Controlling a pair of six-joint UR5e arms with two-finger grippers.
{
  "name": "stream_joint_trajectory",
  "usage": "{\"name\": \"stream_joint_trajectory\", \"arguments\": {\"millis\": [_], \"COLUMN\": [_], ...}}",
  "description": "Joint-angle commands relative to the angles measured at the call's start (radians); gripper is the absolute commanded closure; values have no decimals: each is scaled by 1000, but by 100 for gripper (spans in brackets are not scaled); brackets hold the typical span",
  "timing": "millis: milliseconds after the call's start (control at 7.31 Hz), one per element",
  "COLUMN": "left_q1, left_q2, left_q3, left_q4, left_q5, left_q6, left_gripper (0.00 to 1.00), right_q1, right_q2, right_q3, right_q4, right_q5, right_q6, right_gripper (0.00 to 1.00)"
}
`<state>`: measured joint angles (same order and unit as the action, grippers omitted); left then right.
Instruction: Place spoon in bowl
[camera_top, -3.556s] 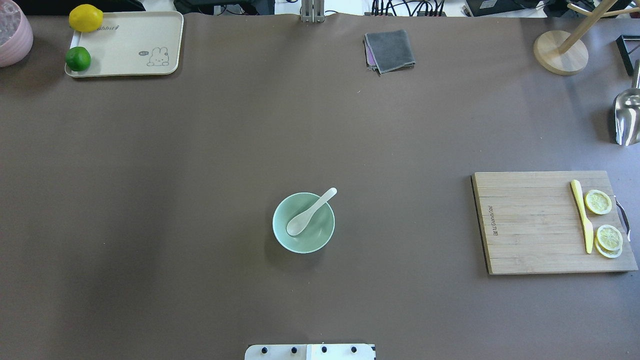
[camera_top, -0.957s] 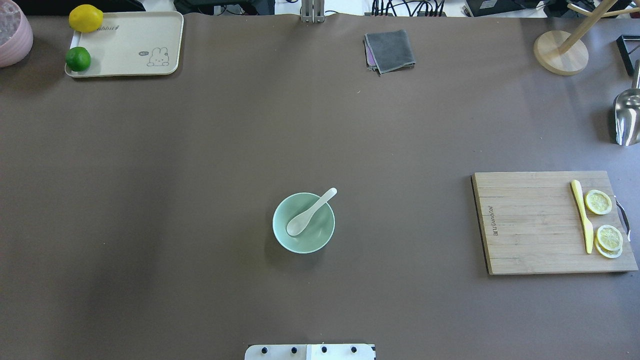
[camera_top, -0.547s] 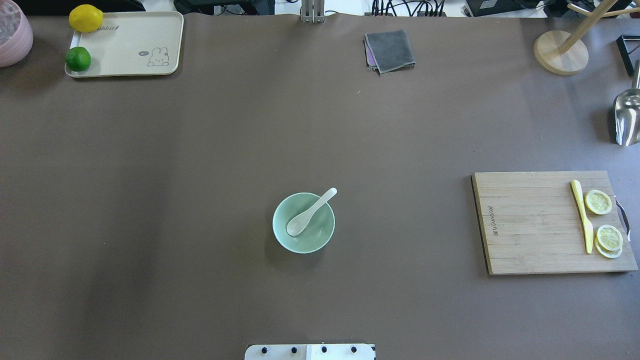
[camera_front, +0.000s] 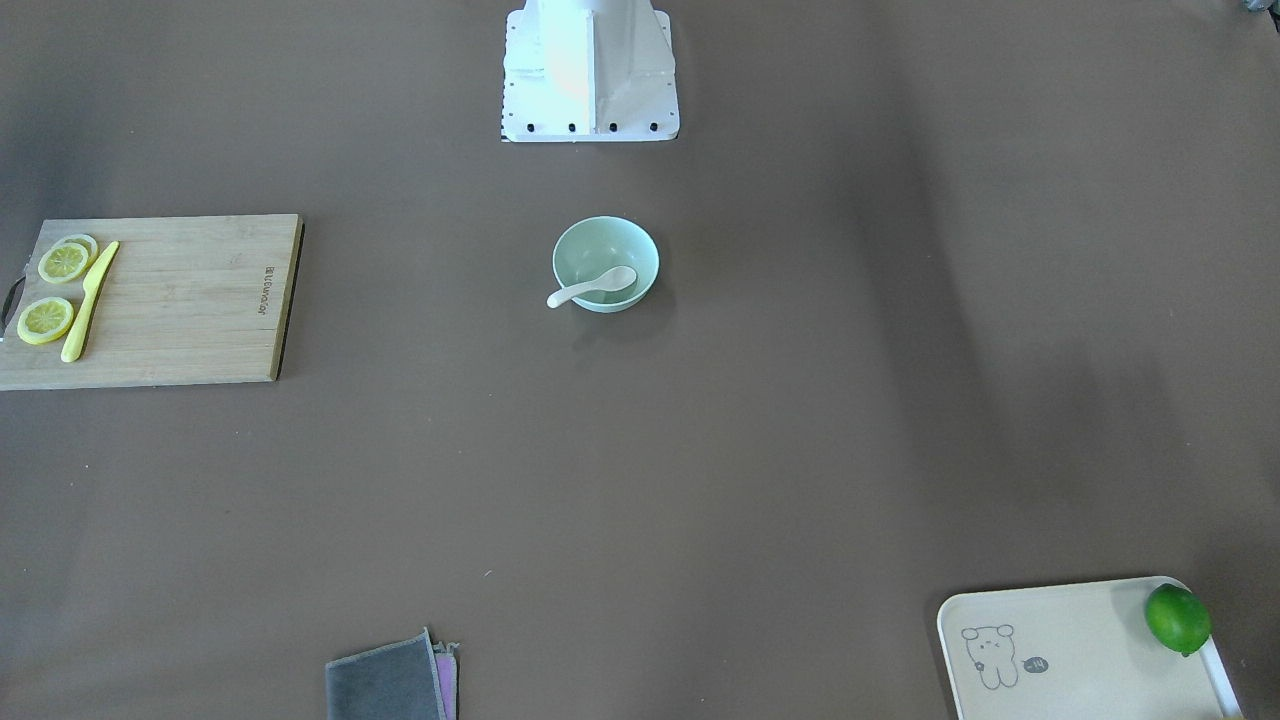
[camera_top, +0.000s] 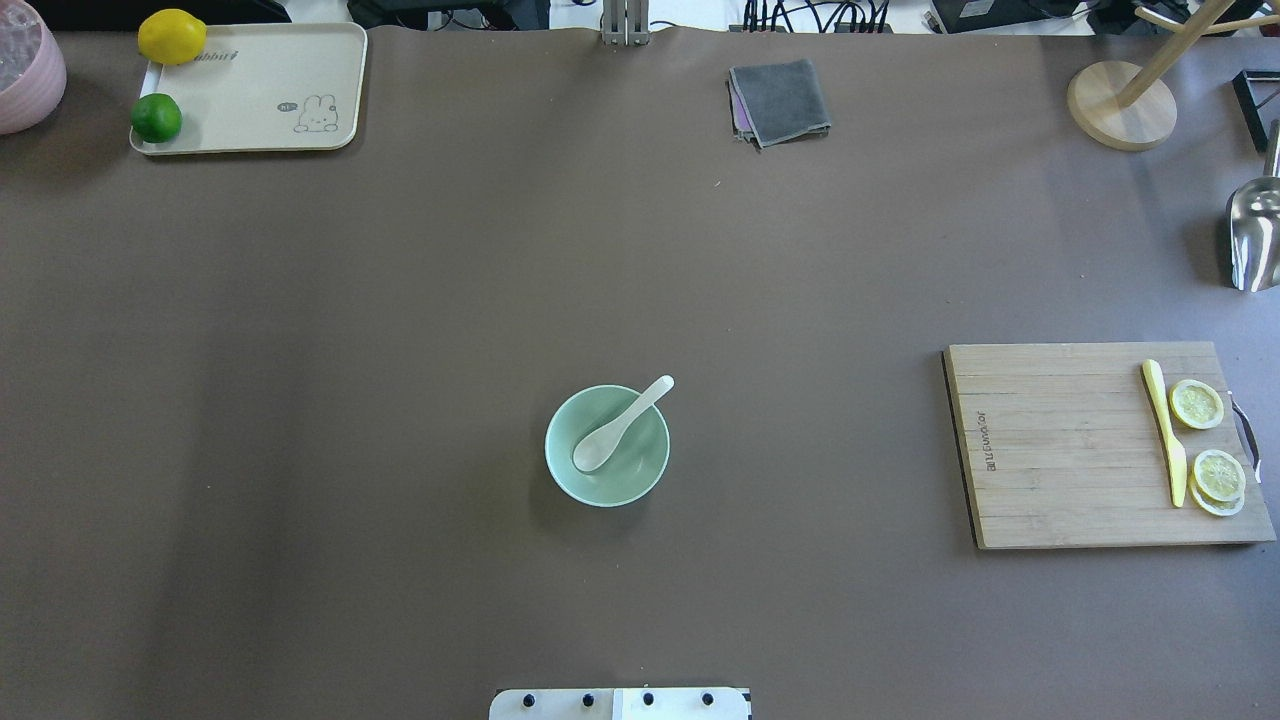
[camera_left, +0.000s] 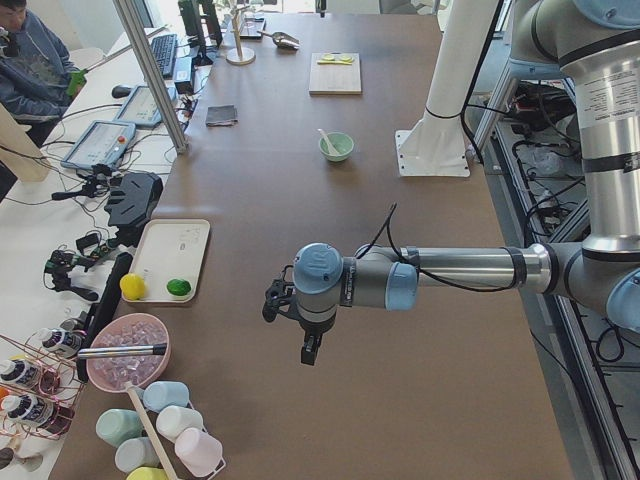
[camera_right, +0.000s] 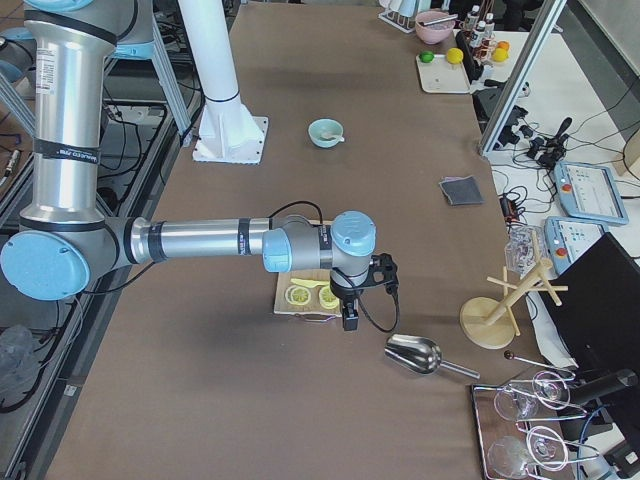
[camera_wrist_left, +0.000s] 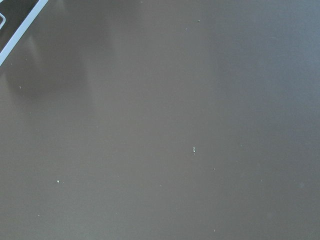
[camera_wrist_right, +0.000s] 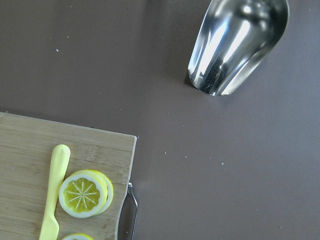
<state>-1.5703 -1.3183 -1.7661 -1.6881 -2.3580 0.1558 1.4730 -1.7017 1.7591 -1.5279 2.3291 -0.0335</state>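
The white spoon (camera_top: 622, 425) lies in the mint-green bowl (camera_top: 630, 482) at the table's middle. Its scoop is inside and its handle rests over the far right rim. The front view shows the same spoon (camera_front: 592, 287) and bowl (camera_front: 600, 243). Both grippers show only in the side views. The left gripper (camera_left: 308, 352) hangs over bare table far from the bowl (camera_left: 336, 147). The right gripper (camera_right: 347, 322) hangs past the cutting board's end, far from the bowl (camera_right: 324, 133). I cannot tell whether either is open or shut. The wrist views show no fingers.
A wooden cutting board (camera_top: 1060, 450) with a yellow knife (camera_top: 1165, 430) and lemon slices lies at the right. A metal scoop (camera_top: 1255, 235), a wooden stand (camera_top: 1120, 105), a grey cloth (camera_top: 780, 100) and a tray (camera_top: 270, 90) with a lemon and a lime lie around the far edge.
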Motion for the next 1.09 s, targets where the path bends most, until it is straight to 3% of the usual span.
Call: {"name": "stream_joint_trajectory", "arguments": {"millis": [0, 274, 684, 957], "left_q1": [0, 3, 1, 3], "left_q2": [4, -16, -52, -93], "left_q3": [-4, -10, -30, -33], "left_q4": [-9, -10, -9, -5], "left_q5": [-6, -9, -6, -9], "left_q6": [-24, -126, -127, -125], "left_gripper": [2, 2, 2, 2], "right_q1": [25, 105, 102, 75], "right_q2": [-26, -7, 71, 101], "right_q3": [-6, 8, 19, 13], "right_q4": [-6, -102, -240, -256], "right_q5": [32, -8, -36, -59], "right_q6": [7, 9, -2, -2], "right_gripper": [0, 0, 0, 0]}}
